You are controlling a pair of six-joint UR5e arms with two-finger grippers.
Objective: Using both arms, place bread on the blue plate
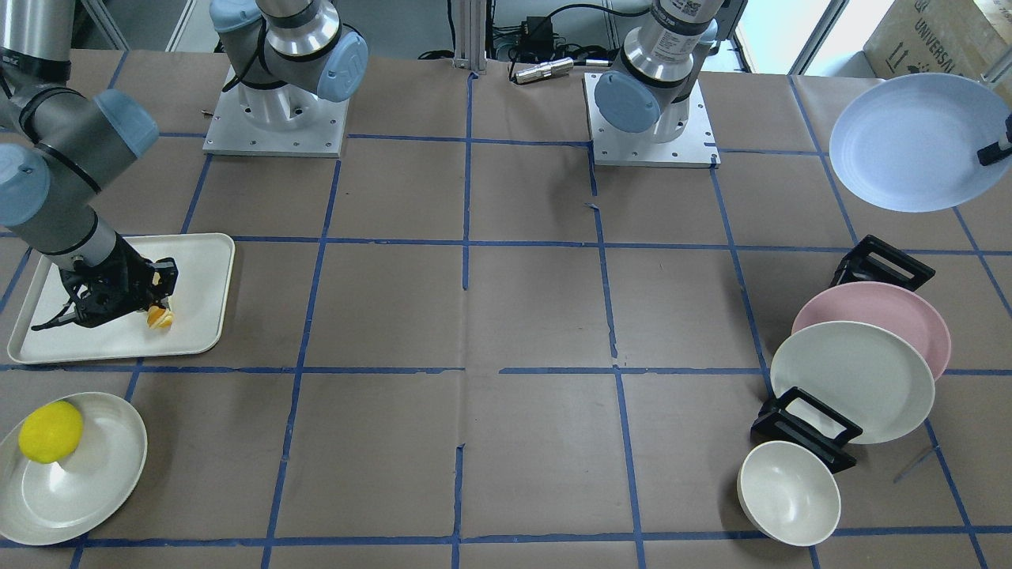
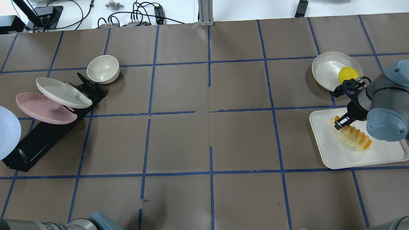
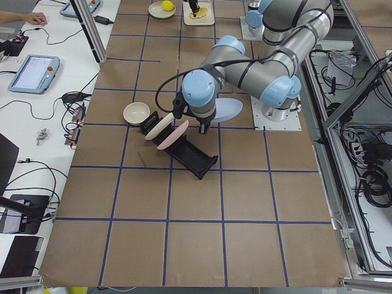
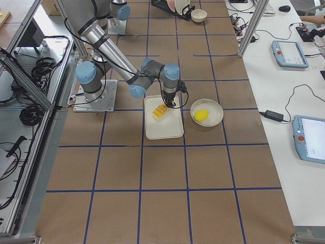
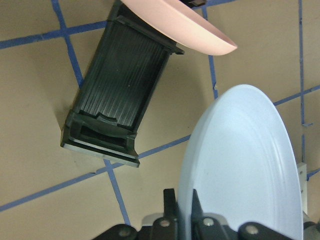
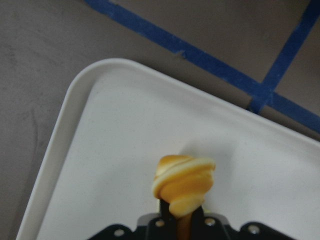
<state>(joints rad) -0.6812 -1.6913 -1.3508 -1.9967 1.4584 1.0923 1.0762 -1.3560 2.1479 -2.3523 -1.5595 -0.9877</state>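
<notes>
Two grasps seem to be made, and I judge the carrying step is about to start.

Front-facing view: the right claw [image 1: 154,304] stands low on the cream tray [image 1: 198,269], with the tip of the bread [image 1: 160,318] showing below it. Well apart, at the other end of the tabletop [image 1: 538,316], the blue plate [image 1: 917,142] hangs tilted in the air, held at its rim by the left claw [image 1: 995,150].

Overhead view: the bread lies along the tray, and the right claw is closed narrow on one end of it. I cannot tell if the roll is lifted.

Left wrist view: the fingers pinch the plate's rim. The plate is clear of the black rack [image 5: 120,105], where the pink plate [image 5: 180,25] leans.

Right wrist view: the bread's end sits between the fingers, above the tray's corner.

Next, I think the plate must come level toward the middle, and the bread must rise and travel over it. Held by one end, the roll may droop or slip, so a slow move is wise.
</notes>
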